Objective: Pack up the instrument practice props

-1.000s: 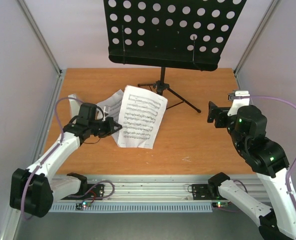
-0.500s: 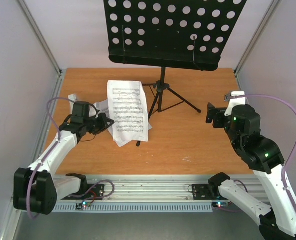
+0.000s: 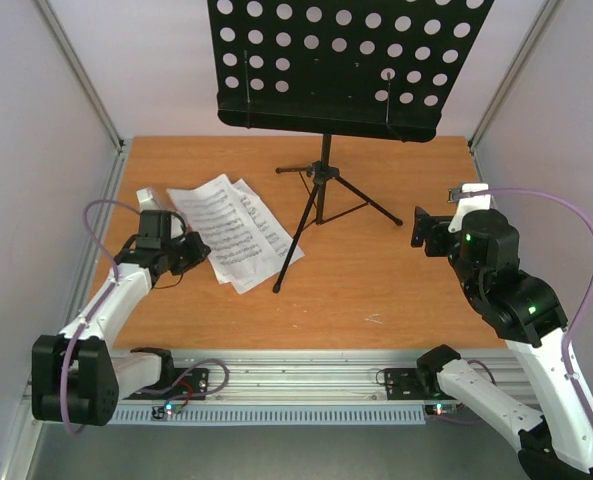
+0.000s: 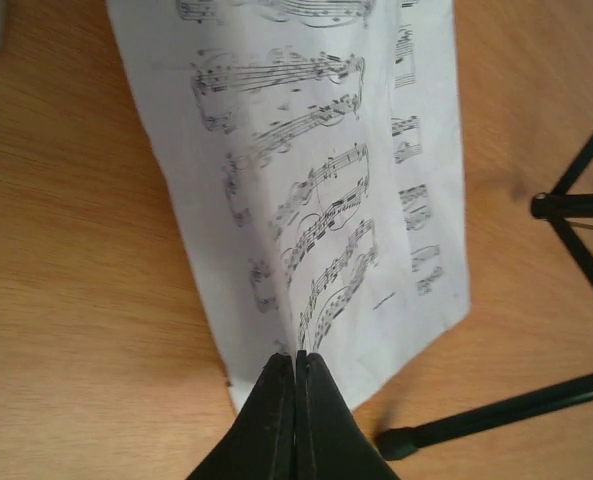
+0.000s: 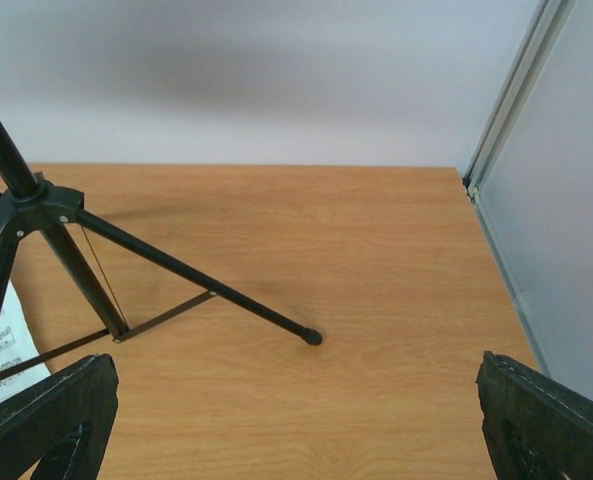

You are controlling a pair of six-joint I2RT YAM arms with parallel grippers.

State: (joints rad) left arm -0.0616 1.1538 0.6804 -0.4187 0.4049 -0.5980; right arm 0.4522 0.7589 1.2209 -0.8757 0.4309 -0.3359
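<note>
Orange-brown wooden table (image 3: 376, 290), pale walls on three sides, metal rail (image 3: 306, 370) along the near edge with both arm bases on it.

Left side, near: the left claw (image 3: 198, 248) is low over the table, jaws pressed together on the near edge of the sheet music (image 3: 231, 232). In the left wrist view the fingertips (image 4: 281, 400) meet with a raised fold of paper pinched between them. The rest of the sheet music (image 4: 316, 180) lies spread flat on the wood, pages overlapping and fanned out away from the claw.

One foot of the music stand (image 4: 396, 440) sits just beside the near right corner of the pages, apart from them.

Right side: the right claw (image 3: 421, 228) hangs above the table, jaws wide apart, nothing between them; well apart from the pages.

Farther back on the left: the metronome (image 3: 148, 197), touching or just beside the far left edge of the pages; cannot tell which.

Centre, far: the music stand (image 3: 323, 165) is upright on its tripod, perforated desk high above the table.
</note>
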